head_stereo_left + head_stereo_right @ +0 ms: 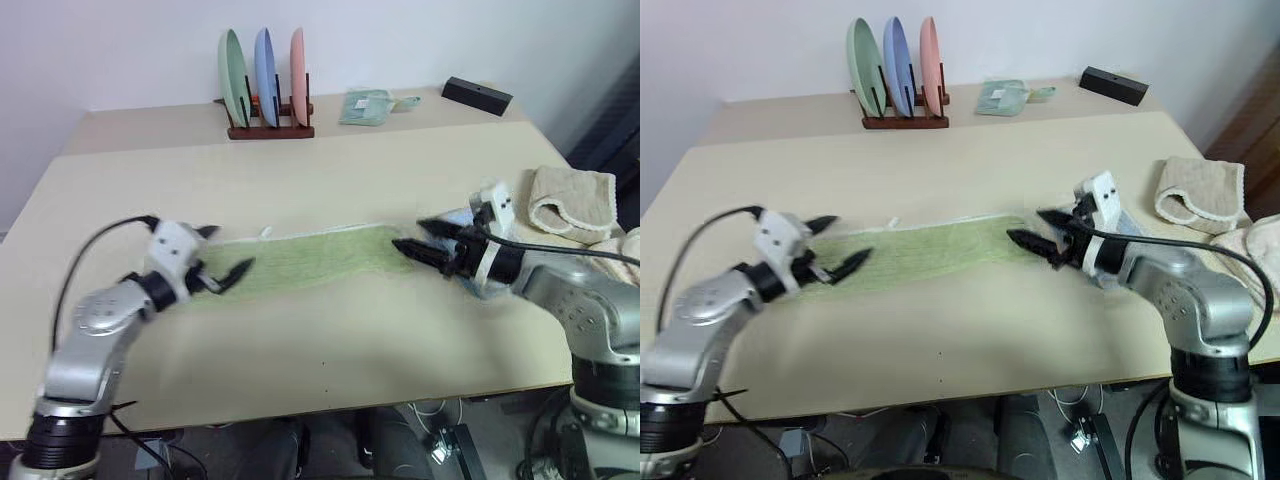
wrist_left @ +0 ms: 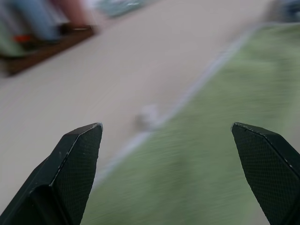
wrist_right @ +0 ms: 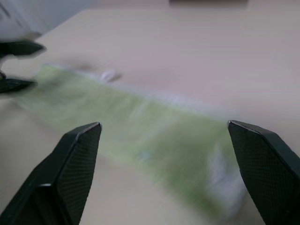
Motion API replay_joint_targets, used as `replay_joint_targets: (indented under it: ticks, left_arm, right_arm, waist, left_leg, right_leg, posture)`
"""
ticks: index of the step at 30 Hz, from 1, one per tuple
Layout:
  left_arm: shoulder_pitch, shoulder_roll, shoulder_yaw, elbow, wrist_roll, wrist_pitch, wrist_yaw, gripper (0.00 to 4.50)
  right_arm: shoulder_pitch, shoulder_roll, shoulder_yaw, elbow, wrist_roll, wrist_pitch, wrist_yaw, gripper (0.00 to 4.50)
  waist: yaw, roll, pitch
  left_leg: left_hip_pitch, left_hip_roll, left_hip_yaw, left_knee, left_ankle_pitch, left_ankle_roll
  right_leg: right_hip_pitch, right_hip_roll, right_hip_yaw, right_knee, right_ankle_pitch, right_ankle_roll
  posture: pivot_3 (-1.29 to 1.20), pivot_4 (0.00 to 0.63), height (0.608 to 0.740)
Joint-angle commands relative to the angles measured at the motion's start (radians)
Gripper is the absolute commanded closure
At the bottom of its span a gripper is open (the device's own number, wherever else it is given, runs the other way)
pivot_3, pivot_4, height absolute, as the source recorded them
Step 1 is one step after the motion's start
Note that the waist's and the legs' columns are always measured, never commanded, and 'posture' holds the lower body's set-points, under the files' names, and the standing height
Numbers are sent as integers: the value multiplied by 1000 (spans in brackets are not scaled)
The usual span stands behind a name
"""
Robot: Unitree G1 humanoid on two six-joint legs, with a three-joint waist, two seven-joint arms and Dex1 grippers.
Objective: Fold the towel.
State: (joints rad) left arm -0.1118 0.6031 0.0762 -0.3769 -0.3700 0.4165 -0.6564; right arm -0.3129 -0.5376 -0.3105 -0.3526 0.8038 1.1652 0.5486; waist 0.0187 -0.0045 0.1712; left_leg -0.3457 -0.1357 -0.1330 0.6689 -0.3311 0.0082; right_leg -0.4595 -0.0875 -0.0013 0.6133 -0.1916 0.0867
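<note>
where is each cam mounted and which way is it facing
Left and right eye views: on the head, looking forward and down at the table; both arms show, left gripper and right gripper open at the green towel ends.
Left wrist view: along its open fingers over the towel, plate rack beyond.
Right wrist view: along its fingers down the towel toward the left gripper.
All share the towel.

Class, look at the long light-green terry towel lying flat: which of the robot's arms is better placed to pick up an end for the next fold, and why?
Neither clearly. The left gripper and right gripper each hover with jaws open at one end of the light-green terry towel, empty. Probably both lift together.
</note>
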Motion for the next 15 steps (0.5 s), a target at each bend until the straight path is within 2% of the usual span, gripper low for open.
replay_joint_targets:
  ticks: [1, 3, 7, 13, 15]
  left_arm:
    - [-12, -23, -81, -90, -54, 34, -49, 0]
    - [-11, -24, -116, -103, -47, 38, -66, 0]
    - [-5, -20, -122, -118, -54, 50, -73, 0]
    - [39, 1, -94, -132, -52, 51, -72, 0]
    - [53, 3, -88, -143, -49, 49, -63, 0]
  right_arm:
    - [37, 141, -151, -53, 170, 218, -196, 111]
    - [22, 238, -220, -29, 183, 289, -311, 111]
    - [5, 324, -270, -11, 153, 356, -438, 111]
    - [-115, 445, -388, 132, 134, 336, -584, 111]
    - [-145, 461, -375, 183, 105, 301, -608, 111]
  waist:
    - [-3, 0, 0]
    - [-9, 1, 0]
    - [-7, 2, -1]
    - [-10, 2, -1]
    - [-9, 2, -2]
  left_leg:
    - [0, 0, 0, 0, 0, 0]
    - [0, 0, 2, 0, 0, 0]
    - [2, 1, 2, -1, 0, 0]
    - [3, 1, 3, -1, 0, 0]
    - [3, 1, 3, -1, 0, 0]
  right_leg:
    - [0, 0, 0, 0, 0, 0]
    - [-1, 0, 1, 1, 0, 0]
    - [-1, 1, 1, 1, 1, -1]
    - [0, 1, 1, 1, 1, -1]
    - [0, 2, 1, 1, 1, -1]
  posture:
    - [0, 150, 740]
    - [0, 150, 740]
    - [0, 150, 740]
    - [0, 150, 740]
    - [0, 150, 740]
